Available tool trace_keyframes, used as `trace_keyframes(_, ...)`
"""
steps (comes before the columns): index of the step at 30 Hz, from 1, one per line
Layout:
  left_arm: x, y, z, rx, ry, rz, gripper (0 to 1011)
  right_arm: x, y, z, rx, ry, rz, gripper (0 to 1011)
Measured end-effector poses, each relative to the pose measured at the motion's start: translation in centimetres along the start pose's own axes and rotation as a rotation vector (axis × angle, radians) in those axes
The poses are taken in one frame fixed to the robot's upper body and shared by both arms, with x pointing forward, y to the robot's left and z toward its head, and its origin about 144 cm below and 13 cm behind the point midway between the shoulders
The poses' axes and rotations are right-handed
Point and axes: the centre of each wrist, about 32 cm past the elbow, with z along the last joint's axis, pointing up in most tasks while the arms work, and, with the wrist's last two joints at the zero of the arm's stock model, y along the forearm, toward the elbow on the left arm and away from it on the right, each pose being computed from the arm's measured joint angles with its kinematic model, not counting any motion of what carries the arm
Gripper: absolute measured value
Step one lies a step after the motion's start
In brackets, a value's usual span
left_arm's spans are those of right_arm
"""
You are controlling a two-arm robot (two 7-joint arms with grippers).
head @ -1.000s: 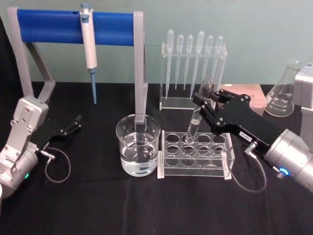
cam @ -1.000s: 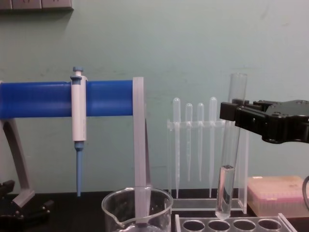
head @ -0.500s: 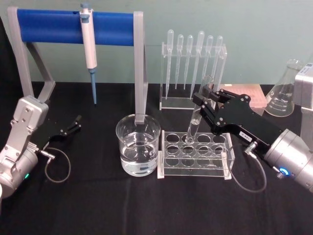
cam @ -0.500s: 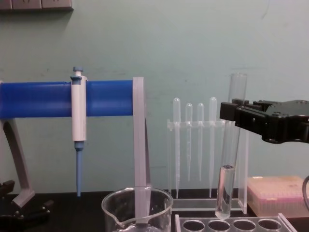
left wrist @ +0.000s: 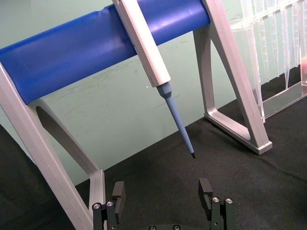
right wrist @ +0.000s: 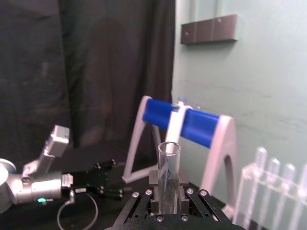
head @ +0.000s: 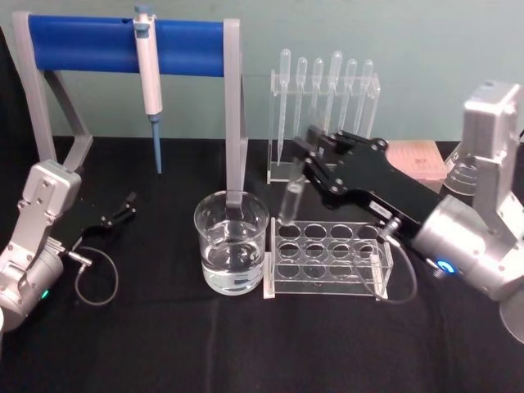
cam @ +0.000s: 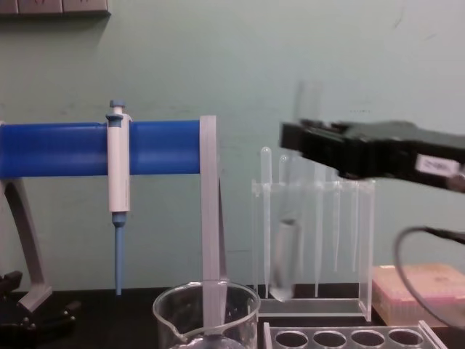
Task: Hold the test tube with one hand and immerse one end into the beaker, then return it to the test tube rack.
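Glass test tube (head: 291,201) hung upright, clamped in the right gripper (head: 315,160) — the beaker (head: 214,246) stood just to its left; the left gripper (head: 123,210) sat parked, fingers apart.

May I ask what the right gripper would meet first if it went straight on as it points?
Most likely the stand's grey post: the right gripper, holding the test tube, aims there, though depth is unclear.

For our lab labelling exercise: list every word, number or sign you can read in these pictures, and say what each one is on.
No text can be read here.
White label on the right end effector, which grips the test tube: printed marks, too blurred to read.
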Motion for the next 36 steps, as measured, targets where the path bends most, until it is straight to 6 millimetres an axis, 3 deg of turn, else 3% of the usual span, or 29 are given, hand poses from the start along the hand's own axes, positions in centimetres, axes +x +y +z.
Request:
trace_keyframes(12,0.0,0.0,0.0,0.000,0.000,0.000,1000,-0.5,4.5,1.4,0.000,-0.024,0.074,224)
trace_keyframes(23,0.0,0.0,0.0,0.000,0.000,0.000,1000,-0.9,6.4,-1.1,-0.034,-0.018,0.082,224)
trace_keyframes(36,0.0,0.0,0.0,0.000,0.000,0.000,1000,-1.7,6.1,-5.0,-0.067,-0.006,0.072,224)
